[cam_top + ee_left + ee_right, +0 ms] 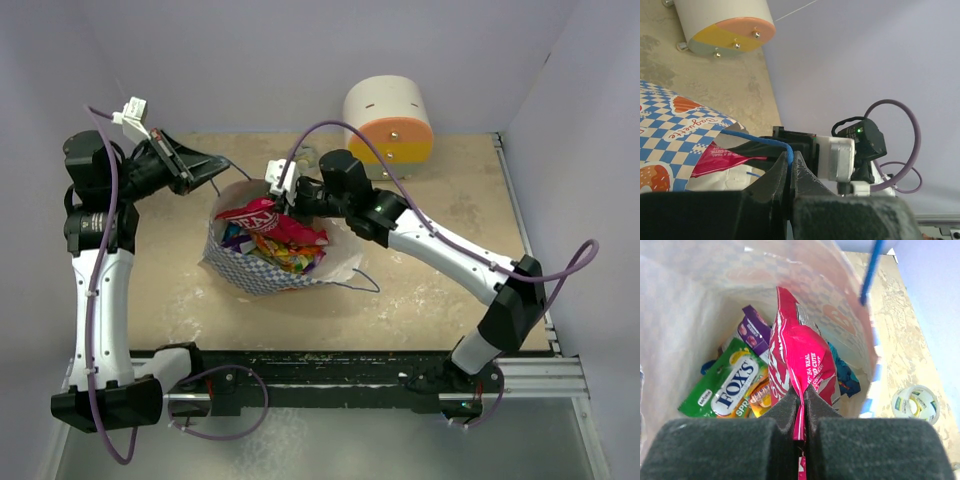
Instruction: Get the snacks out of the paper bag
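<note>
My left arm (103,290): white shells, black joints, black base block. My right arm (450,255): same white-and-black build. Purple cable (90,320) ran along each arm and looped loose at base and wrist. White camera block (133,110) on left wrist. My right fingers (715,450): matte black, foam-like pads. Small green light (858,131) glowed on black wrist module.

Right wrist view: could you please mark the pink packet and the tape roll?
pink packet (800,355), right wrist view, middle of its front.
tape roll (900,402), right wrist view, its left side.
</note>
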`<state>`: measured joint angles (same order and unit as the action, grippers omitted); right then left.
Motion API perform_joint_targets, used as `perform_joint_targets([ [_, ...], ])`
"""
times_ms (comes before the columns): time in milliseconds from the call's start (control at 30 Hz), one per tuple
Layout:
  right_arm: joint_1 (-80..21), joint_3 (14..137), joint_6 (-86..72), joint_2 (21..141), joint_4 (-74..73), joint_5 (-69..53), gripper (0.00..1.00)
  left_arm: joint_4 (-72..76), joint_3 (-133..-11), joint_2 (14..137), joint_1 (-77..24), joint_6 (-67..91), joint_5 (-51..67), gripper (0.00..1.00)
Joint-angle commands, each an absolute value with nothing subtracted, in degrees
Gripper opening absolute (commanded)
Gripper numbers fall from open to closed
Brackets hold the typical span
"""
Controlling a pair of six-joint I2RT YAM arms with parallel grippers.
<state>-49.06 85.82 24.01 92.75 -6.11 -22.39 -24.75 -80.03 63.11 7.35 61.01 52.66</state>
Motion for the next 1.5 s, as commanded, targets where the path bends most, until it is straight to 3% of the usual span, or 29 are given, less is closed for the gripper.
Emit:
perform_joint_targets([
  [0,-49.22,90.61,12.96,86.39,0.42,-20.43,0.0,-21.48,-81.02,59.03,6.94,59.07,52.79,0.0],
  [400,-49.22,90.15,0.84,70.28,-6.58,-11.47,0.0,-30.37,-83.3,59.66,6.94,55.47,50.04,0.0],
  [633,-49.22,95.82,-8.28,62.96,-14.74,10.85,0.0,-35.41,-82.98,60.12,6.94,53.68,48.59,0.0],
  [900,-47.62,99.58,-5.32,64.63,-22.57,46.1,0.0,-36.41,-83.32,60.14,6.95,52.94,48.42,0.0],
  [1067,-34.96,94.66,-12.25,66.65,-24.99,36.59,0.0,-36.57,-83.33,60.38,6.94,52.94,49.25,0.0],
  [1467,-25.65,80.73,-20.54,77.96,-10.61,13.12,0.0,-37.17,-83.5,61.28,6.94,53.64,51.85,0.0],
])
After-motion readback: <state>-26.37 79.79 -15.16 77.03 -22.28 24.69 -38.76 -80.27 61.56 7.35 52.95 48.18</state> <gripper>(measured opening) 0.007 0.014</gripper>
